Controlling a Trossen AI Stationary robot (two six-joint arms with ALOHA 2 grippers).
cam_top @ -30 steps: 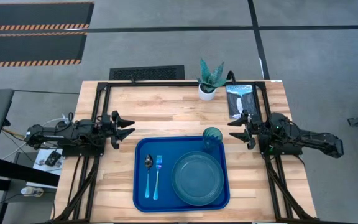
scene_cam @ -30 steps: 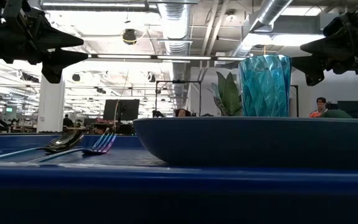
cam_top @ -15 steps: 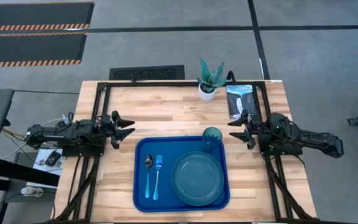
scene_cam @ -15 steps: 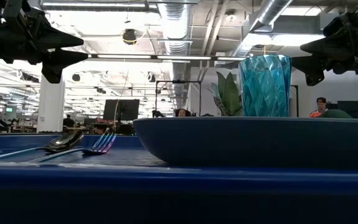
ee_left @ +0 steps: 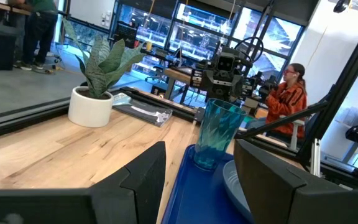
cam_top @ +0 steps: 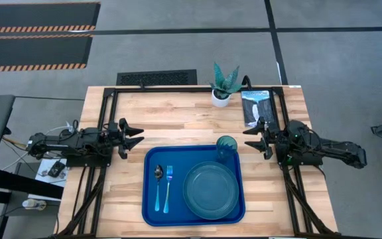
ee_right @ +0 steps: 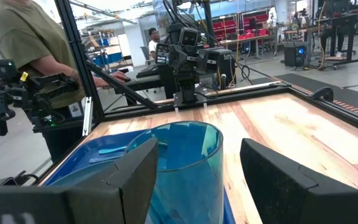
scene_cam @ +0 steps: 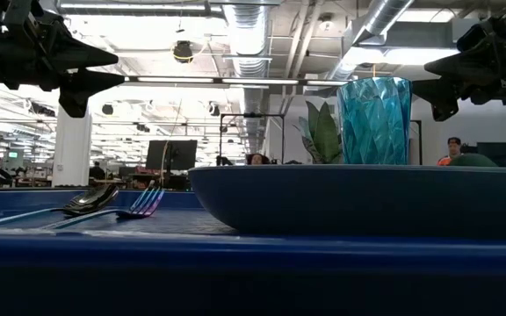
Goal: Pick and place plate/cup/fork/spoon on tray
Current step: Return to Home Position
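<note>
The blue tray (cam_top: 152, 207) lies at the table's near middle. On it lie the teal plate (cam_top: 211, 190) at the right, the spoon (cam_top: 158, 188) and fork (cam_top: 168, 188) side by side at the left, and the ribbed teal cup (cam_top: 226, 147) standing upright at the far right corner. My left gripper (cam_top: 138, 136) hovers open above the table, left of the tray's far left corner. My right gripper (cam_top: 249, 137) hovers open just right of the cup. The cup also shows in the left wrist view (ee_left: 218, 134) and close in the right wrist view (ee_right: 179, 168).
A white pot with a spiky green plant (cam_top: 223, 86) stands at the table's far edge. A dark flat packet (cam_top: 256, 106) lies at the far right. A person stands beyond the table in the right wrist view (ee_right: 27, 43). Bare wood lies left and right of the tray.
</note>
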